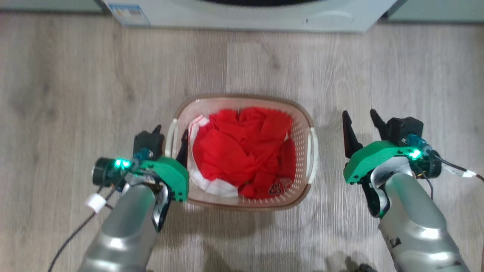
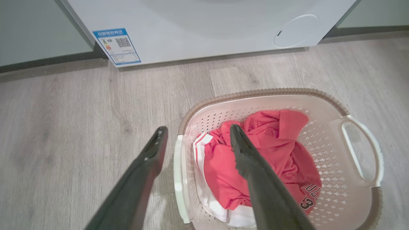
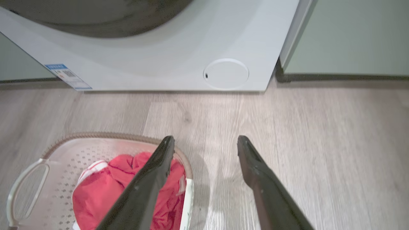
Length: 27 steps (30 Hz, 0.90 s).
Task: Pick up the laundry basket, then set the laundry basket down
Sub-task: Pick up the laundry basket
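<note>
Laundry basket, filled with red and white clothes, sits on the wood-look floor before a white washing machine. Left gripper, jaws wide, straddles the basket's left handle without clamping it. Right gripper, equally spread and empty, hovers just beside the right handle, both forearms angled inward.

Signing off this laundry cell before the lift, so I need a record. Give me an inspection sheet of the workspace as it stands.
Surface: pale wood-look floor.
Job's things: laundry basket upright on the floor, red and white clothes inside.
Clutter: nothing seen.
Grippers: left gripper open, fingers astride the basket's left handle; right gripper open, beside the right handle, not around it.
Cables: left wrist cable hangs loose; right wrist cable runs off right.
Surroundings: white washing machine beyond the basket.
</note>
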Tool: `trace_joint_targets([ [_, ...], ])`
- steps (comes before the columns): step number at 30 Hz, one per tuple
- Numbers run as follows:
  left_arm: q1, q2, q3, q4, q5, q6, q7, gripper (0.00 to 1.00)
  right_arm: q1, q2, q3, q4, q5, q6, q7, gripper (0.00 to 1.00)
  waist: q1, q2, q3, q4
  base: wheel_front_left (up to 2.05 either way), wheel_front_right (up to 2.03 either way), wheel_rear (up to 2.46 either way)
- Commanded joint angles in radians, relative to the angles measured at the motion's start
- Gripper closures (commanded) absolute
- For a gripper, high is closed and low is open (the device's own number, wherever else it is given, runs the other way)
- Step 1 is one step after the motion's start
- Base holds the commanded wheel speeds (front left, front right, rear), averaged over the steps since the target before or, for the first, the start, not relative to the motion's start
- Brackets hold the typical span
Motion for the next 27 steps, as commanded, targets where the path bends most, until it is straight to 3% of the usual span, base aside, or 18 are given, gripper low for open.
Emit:
trace_joint_targets([
  [1,-0.024,0.011,0.022,-0.004,-0.008,0.0,-0.006,0.0,-0.005,-0.003,0.03,0.002,0.013,0.007,-0.01,0.0,-0.0002,0.0,0.058,-0.002,0.0,0.0,0.0],
  [6,-0.12,0.011,0.001,0.11,-0.037,-0.013,-0.006,0.0,-0.092,-0.003,0.106,0.143,0.058,0.007,-0.004,0.0,-0.0002,0.0,0.146,0.007,0.0,0.0,0.0],
  [11,-0.2,0.011,-0.051,0.233,-0.046,-0.051,-0.006,0.0,-0.156,-0.003,0.167,0.209,0.084,0.007,-0.006,0.0,-0.0002,0.0,0.203,0.01,0.0,0.0,0.0],
  [16,-0.265,0.011,-0.065,0.33,-0.11,-0.057,-0.001,0.0,-0.195,-0.003,0.22,0.264,0.114,0.007,0.003,0.0,-0.0002,0.0,0.241,0.018,0.0,0.0,0.0],
  [27,-0.352,0.011,-0.141,0.394,-0.213,-0.079,0.018,0.0,-0.25,-0.003,0.286,0.343,0.151,0.007,0.033,0.0,-0.0002,0.0,0.295,0.034,0.0,0.0,0.0],
])
